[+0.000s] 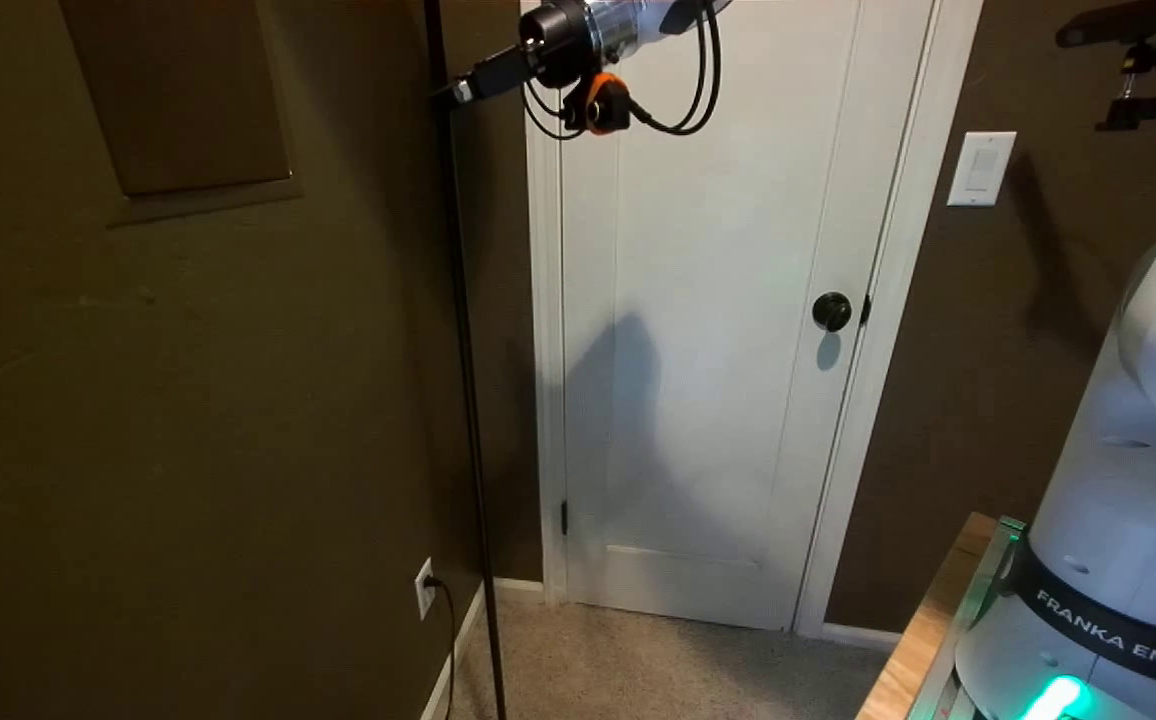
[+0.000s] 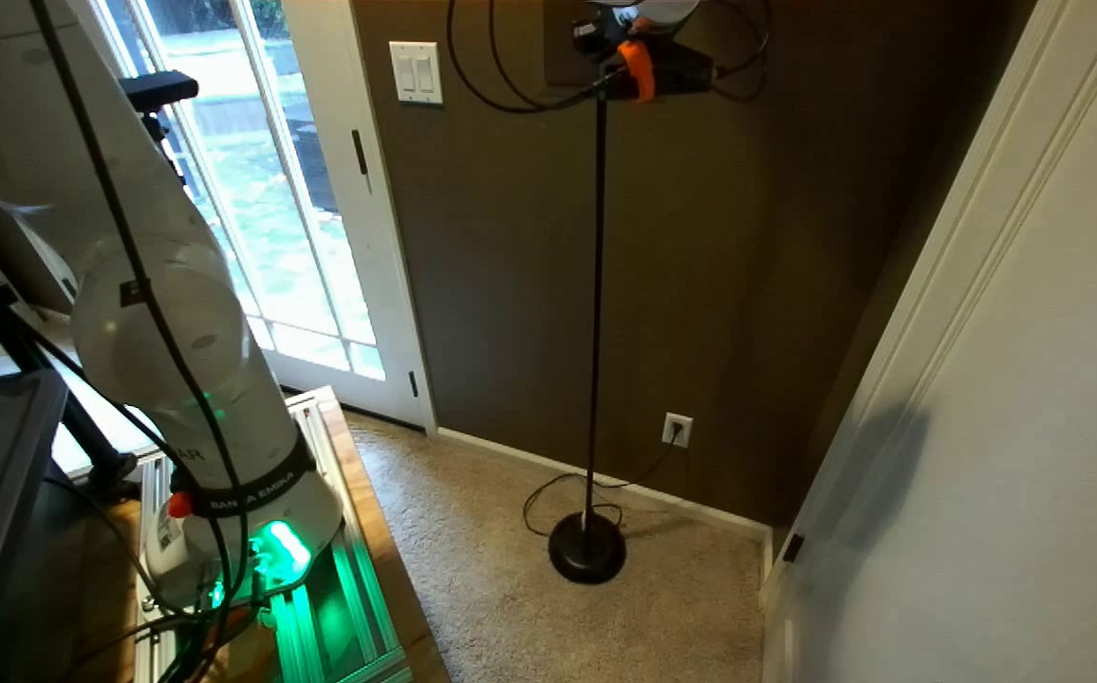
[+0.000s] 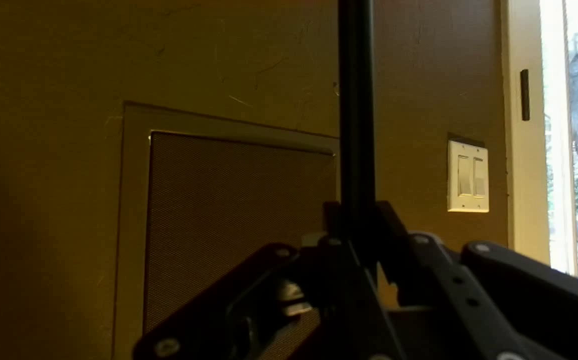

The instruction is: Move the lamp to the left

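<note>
The lamp is a thin, tall, dark pole (image 1: 466, 350) that runs out of the top of the picture in an exterior view. In an exterior view the pole (image 2: 597, 304) stands upright on a round black base (image 2: 586, 550) on the carpet. My gripper (image 1: 448, 97) meets the pole high up from the side. In the wrist view the pole (image 3: 357, 100) passes between my gripper's fingertips (image 3: 358, 220), which close on it from both sides. The lamp's top is out of view. The gripper's fingers are mostly hidden behind the wrist in an exterior view.
A brown wall (image 1: 238, 450) with a framed panel (image 3: 239, 225) stands close behind the pole. A power cord (image 2: 548, 486) lies by the base and runs to an outlet (image 2: 678, 430). A white door (image 1: 708, 230) and a glass door (image 2: 264, 190) flank the corner. The robot's table edge (image 2: 387, 569) is nearby.
</note>
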Action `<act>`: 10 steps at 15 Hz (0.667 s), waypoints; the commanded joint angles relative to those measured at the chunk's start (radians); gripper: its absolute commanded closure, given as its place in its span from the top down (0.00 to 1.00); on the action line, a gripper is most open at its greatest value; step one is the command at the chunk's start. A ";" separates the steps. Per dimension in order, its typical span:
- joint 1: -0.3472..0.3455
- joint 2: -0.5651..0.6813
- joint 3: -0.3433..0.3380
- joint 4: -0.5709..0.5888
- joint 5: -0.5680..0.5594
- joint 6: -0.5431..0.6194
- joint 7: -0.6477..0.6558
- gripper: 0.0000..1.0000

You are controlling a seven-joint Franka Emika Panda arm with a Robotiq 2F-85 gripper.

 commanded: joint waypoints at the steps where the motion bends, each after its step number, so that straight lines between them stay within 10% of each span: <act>1: -0.019 -0.073 0.017 0.025 0.024 -0.009 0.050 0.05; 10: -0.022 -0.111 0.013 0.032 0.009 -0.032 0.085 0.05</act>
